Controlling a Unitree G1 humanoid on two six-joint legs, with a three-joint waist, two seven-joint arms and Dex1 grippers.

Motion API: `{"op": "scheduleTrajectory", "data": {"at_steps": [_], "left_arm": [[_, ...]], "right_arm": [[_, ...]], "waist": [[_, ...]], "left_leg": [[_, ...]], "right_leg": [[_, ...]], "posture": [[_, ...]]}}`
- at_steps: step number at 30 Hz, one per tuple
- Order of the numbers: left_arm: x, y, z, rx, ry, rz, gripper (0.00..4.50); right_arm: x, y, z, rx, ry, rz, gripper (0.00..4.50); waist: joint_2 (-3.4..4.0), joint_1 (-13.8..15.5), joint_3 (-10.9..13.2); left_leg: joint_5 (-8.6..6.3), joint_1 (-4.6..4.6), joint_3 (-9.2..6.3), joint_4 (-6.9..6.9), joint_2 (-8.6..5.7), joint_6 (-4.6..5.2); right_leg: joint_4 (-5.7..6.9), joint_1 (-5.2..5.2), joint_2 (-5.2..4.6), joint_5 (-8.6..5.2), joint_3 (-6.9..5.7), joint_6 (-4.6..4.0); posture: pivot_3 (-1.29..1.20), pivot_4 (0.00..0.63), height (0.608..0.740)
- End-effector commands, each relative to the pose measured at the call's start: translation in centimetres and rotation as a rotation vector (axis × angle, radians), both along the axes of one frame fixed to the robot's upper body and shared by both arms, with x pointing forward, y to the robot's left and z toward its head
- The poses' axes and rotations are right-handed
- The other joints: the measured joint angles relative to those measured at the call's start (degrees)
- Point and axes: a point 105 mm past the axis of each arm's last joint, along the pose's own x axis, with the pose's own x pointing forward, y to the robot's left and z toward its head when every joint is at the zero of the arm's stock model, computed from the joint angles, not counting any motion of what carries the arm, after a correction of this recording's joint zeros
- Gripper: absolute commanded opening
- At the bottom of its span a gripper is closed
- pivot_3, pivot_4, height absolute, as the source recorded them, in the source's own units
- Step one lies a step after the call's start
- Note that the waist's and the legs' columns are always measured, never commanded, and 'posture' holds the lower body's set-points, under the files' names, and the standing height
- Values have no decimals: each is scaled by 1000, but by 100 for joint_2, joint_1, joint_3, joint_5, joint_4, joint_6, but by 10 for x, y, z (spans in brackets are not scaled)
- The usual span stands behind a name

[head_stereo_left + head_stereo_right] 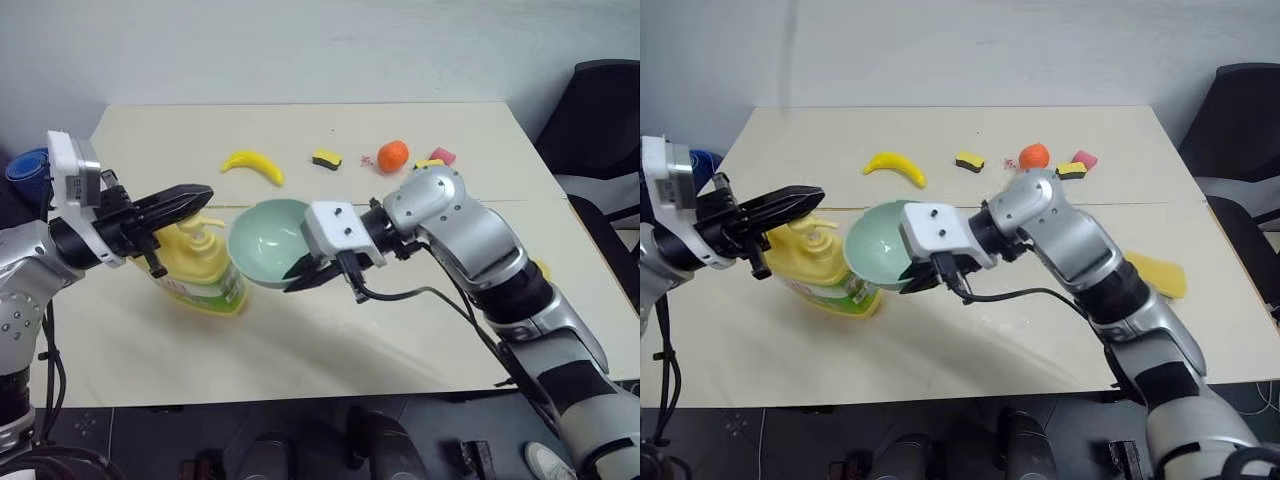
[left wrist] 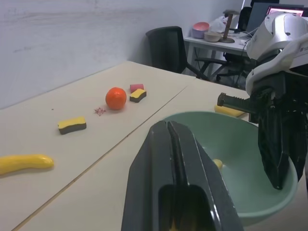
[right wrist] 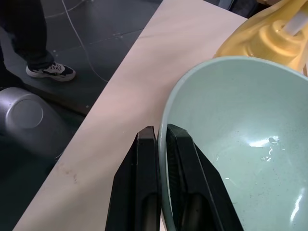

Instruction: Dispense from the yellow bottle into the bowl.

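Observation:
The yellow bottle (image 1: 200, 275) stands on the table's left part, its pump top (image 1: 207, 230) pointing toward the bowl. My left gripper (image 1: 203, 195) is shut and empty, hovering just above the pump; its fingers (image 2: 168, 144) lie pressed together. The pale green bowl (image 1: 268, 240) is held off the table, tilted, right beside the bottle. My right gripper (image 1: 305, 275) is shut on the bowl's near rim, one finger inside and one outside (image 3: 159, 132). The bowl's inside (image 3: 240, 144) looks bare apart from a few clear drops or glints.
On the far half of the table lie a banana (image 1: 253, 165), a yellow-black sponge (image 1: 326, 158), an orange (image 1: 393, 155) and a pink and yellow sponge pair (image 1: 437, 157). A flat yellow sponge (image 1: 1160, 272) lies behind my right arm. A black chair (image 1: 600, 130) stands at right.

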Motion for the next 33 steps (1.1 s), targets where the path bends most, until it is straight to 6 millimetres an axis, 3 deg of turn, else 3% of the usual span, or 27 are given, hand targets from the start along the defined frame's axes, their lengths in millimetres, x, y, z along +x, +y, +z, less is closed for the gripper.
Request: {"op": "scheduleTrajectory", "data": {"at_steps": [1,9,25,27,29,33], "left_arm": [[2,1,-10,61,44,12,23],[10,9,-42,195,149,103,23],[7,6,-95,227,333,154,23],[7,2,-80,153,268,131,23],[7,0,-52,51,163,101,23],[-6,10,-8,-38,-8,53,23]], "right_arm": [[-1,9,11,20,-30,11,0],[-3,19,12,39,-7,18,0],[-4,20,9,46,20,7,0],[-2,18,8,53,22,-4,0],[1,14,9,71,21,-26,0],[10,-12,5,95,13,-74,0]], "waist": [[0,-2,0],[6,-65,-3],[134,-96,-105],[140,-95,-113],[139,-95,-113],[91,-88,-105]], "left_leg": [[0,0,0,0,0,0],[0,9,1,0,0,0],[0,31,7,-11,-7,-1],[0,35,9,-12,-6,-1],[0,40,10,-12,-6,-1],[1,19,5,-12,-5,0]], "right_leg": [[0,0,0,0,0,0],[7,3,-1,0,5,0],[15,9,-9,-1,19,-1],[17,10,-9,-2,20,-2],[21,12,-9,-2,22,-2],[18,-2,-9,-2,17,-3]], "posture": [[0,150,740],[0,150,740],[0,150,740],[0,150,740],[0,150,740],[0,150,740]]}}
